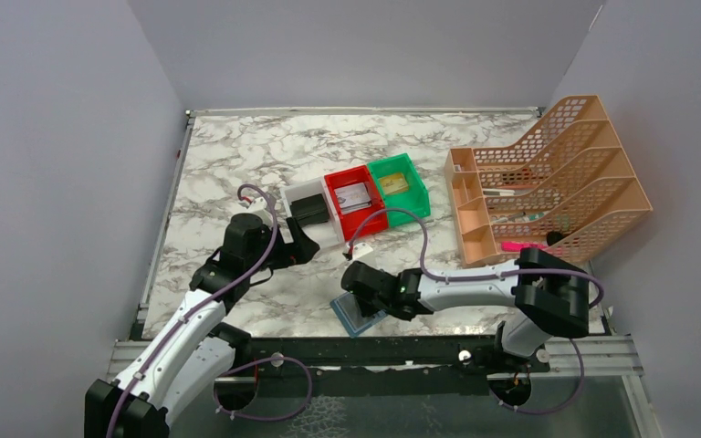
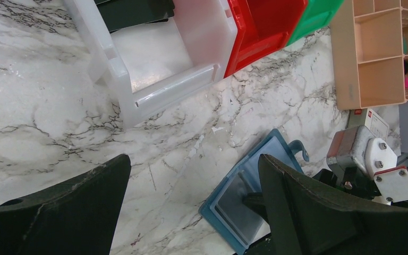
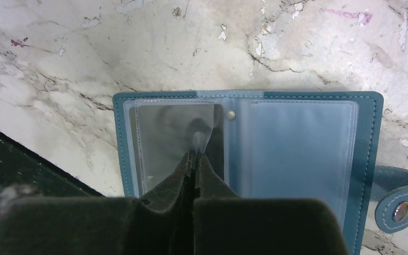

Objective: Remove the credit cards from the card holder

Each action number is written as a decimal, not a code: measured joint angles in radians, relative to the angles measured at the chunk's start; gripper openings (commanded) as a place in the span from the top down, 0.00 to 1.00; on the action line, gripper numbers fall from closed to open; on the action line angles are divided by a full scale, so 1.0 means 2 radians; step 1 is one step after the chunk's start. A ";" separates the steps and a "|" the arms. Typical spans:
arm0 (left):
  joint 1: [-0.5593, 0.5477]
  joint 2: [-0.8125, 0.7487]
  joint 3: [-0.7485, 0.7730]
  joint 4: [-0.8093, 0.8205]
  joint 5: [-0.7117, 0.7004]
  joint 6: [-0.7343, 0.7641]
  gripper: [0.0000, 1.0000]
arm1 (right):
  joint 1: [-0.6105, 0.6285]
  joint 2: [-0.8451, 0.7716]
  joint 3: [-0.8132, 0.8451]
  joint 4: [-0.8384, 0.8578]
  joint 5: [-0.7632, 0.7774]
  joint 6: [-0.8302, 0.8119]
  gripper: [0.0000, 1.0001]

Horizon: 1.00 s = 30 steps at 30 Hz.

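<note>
The card holder (image 3: 297, 149) lies open and flat on the marble table (image 1: 228, 155), close to its near edge. The right gripper (image 3: 194, 156) is closed tight, fingertips together on the clear pocket farther from the snap tab (image 3: 398, 199); whether they pinch a card or only the sleeve cannot be told. The left gripper (image 2: 191, 175) hangs spread wide and empty above the table, near the white bin (image 2: 154, 90).

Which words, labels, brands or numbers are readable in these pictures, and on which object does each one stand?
No text is readable in any view.
On the white box: a red mark and tiny print, too small to read.
On the pale flat item in the red bin: blurred, unreadable.
On the card holder: no lettering shows.
</note>
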 measured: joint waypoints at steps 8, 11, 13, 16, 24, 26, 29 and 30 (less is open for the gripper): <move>-0.009 0.000 0.000 0.000 -0.001 0.000 0.09 | 0.000 -0.024 -0.033 0.039 -0.019 -0.008 0.99; -0.013 0.000 0.000 0.000 0.003 0.001 0.11 | -0.004 -0.036 -0.044 0.048 -0.032 -0.009 0.99; -0.015 0.001 0.000 0.000 0.014 0.002 0.14 | -0.010 -0.047 -0.051 0.053 -0.044 -0.010 0.99; -0.020 0.004 0.000 0.001 0.035 0.002 0.17 | -0.024 -0.063 -0.056 0.063 -0.056 -0.010 0.99; -0.042 0.008 0.000 0.013 0.057 -0.008 0.17 | -0.064 -0.094 -0.076 0.091 -0.092 -0.014 0.66; -0.046 0.008 -0.002 0.019 0.057 -0.011 0.17 | -0.063 -0.094 -0.081 0.090 -0.101 -0.023 0.53; -0.049 0.007 -0.003 0.020 0.057 -0.012 0.17 | -0.063 -0.100 -0.090 0.081 -0.113 -0.040 0.47; -0.049 0.006 -0.003 0.020 0.057 -0.012 0.17 | -0.063 -0.103 -0.092 0.077 -0.117 -0.045 0.47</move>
